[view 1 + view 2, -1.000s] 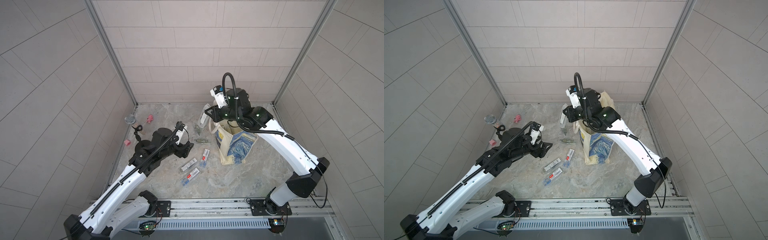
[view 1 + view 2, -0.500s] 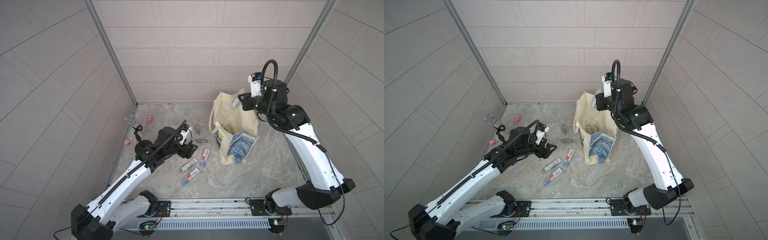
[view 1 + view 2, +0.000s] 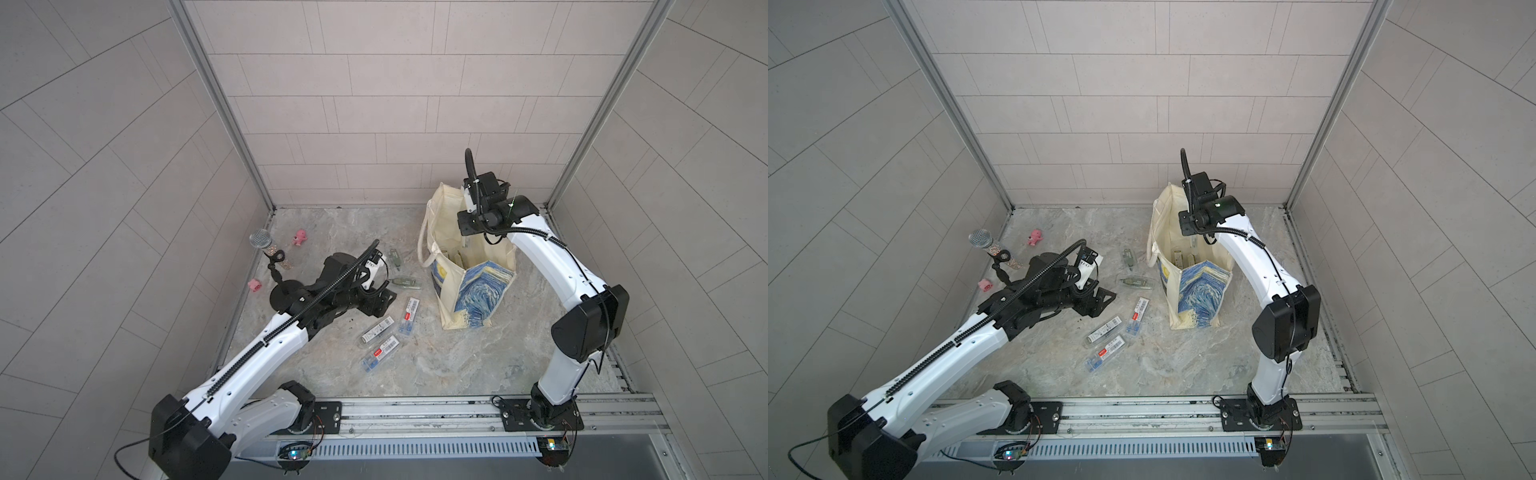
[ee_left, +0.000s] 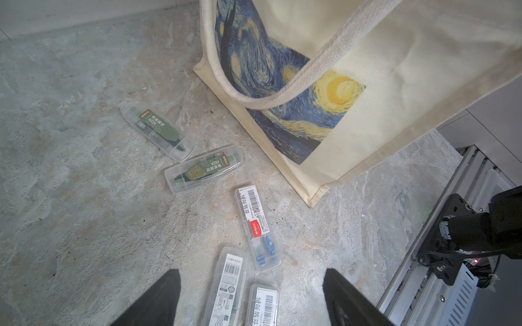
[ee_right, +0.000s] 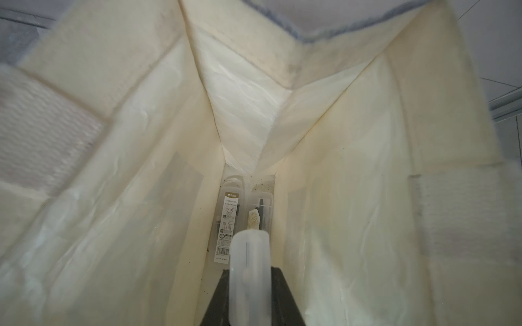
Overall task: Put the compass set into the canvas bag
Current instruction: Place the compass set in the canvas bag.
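Compass case (image 5: 248, 271) sits clenched in my right jaws, long axis pointing down the throat of the canvas bag (image 3: 478, 291). Its free end is inside the mouth, above two cases (image 5: 227, 223) lying flat on the bag's bottom. The way down looks clear, so I judge a plain release will do. My left jaws hang released over the loose cases (image 4: 257, 225) on the surface (image 4: 70, 197), beside the bag.

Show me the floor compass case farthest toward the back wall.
The green case pointing at the wall; the other green case and three barcoded cases lie further forward.
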Tool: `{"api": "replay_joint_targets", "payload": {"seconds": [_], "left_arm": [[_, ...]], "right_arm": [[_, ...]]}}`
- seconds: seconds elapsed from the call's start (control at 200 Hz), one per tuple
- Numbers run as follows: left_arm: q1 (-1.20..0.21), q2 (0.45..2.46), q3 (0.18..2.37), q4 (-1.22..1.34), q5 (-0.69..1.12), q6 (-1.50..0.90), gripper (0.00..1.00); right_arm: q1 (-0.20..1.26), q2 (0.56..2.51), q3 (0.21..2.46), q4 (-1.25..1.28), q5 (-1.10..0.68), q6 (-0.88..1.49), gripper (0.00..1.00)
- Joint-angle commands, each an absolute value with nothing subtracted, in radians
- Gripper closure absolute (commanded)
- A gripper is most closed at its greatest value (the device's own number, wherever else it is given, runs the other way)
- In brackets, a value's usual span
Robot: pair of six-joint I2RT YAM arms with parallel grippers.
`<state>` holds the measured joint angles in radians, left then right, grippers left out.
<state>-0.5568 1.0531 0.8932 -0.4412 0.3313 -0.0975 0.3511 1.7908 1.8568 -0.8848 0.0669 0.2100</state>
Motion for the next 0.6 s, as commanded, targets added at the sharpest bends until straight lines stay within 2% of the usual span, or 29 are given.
{"api": "replay_joint_targets", "payload": {"seconds": [0.0,0.595], "left_arm": [[-0.56,1.034,0.908,-0.441,0.316,-0.095,0.15],[-0.56,1.042,0.899,-0.431,0.312,-0.097,0.15]], "right_arm": [[0.348,1.819,1.847,-0.898,0.079,0.206,1.0],[0.339,1.993,1.845,-0.953,0.073,0.25,1.0]]}}
